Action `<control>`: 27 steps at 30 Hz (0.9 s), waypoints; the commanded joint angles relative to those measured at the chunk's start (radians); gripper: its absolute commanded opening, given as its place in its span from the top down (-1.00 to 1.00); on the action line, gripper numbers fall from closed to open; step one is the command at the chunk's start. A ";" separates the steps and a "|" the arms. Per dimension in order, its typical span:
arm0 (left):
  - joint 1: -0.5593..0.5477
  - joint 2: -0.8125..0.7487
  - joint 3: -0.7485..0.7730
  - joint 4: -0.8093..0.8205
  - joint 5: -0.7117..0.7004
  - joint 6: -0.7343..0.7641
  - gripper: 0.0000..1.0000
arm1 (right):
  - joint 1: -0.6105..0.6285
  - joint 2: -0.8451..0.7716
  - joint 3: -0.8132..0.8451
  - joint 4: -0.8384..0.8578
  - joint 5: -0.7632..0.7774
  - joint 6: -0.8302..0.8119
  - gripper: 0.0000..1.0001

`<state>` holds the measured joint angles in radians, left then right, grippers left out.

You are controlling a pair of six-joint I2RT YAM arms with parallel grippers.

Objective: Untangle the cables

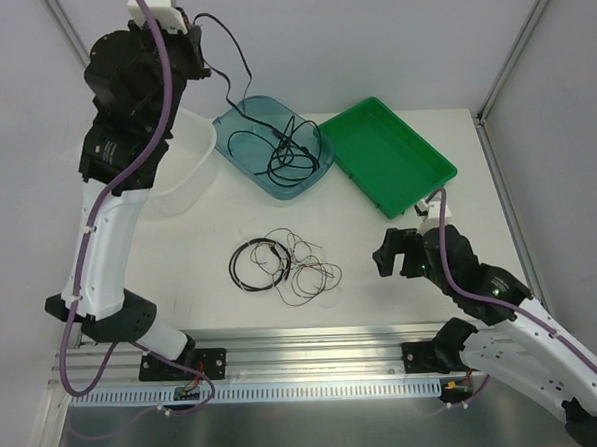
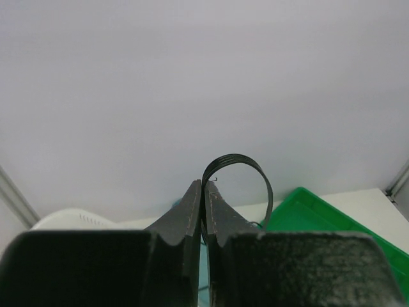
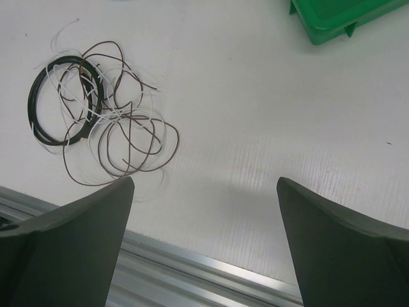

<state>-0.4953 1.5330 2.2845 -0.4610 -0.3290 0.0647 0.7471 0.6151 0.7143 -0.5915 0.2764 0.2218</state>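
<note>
A tangle of cables (image 1: 284, 264) lies on the white table: a black coil (image 3: 61, 102) on the left, with thin brown and white cords (image 3: 128, 137) looped across it. My left gripper (image 1: 199, 46) is raised high at the back left, shut on a black cable (image 2: 238, 160). That cable arches over the fingertips and hangs down (image 1: 233, 82) into the blue tray (image 1: 252, 108), where more black cable (image 1: 290, 149) is bundled. My right gripper (image 3: 204, 182) stands open and holds nothing. It is low over the table, right of the tangle (image 1: 390, 254).
A green tray (image 1: 390, 154) sits at the back right, touching the blue tray. A white tub (image 1: 186, 169) stands at the back left, under the left arm. An aluminium rail (image 1: 305, 343) runs along the near table edge.
</note>
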 commanded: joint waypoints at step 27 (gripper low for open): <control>0.190 0.414 -0.033 0.717 0.289 0.096 1.00 | 0.005 0.020 0.022 -0.005 -0.082 -0.064 -0.99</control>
<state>-0.3183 1.9312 2.2616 0.1658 -0.0631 0.1783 0.7479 0.6365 0.7143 -0.6044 0.2024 0.1734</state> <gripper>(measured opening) 0.009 0.993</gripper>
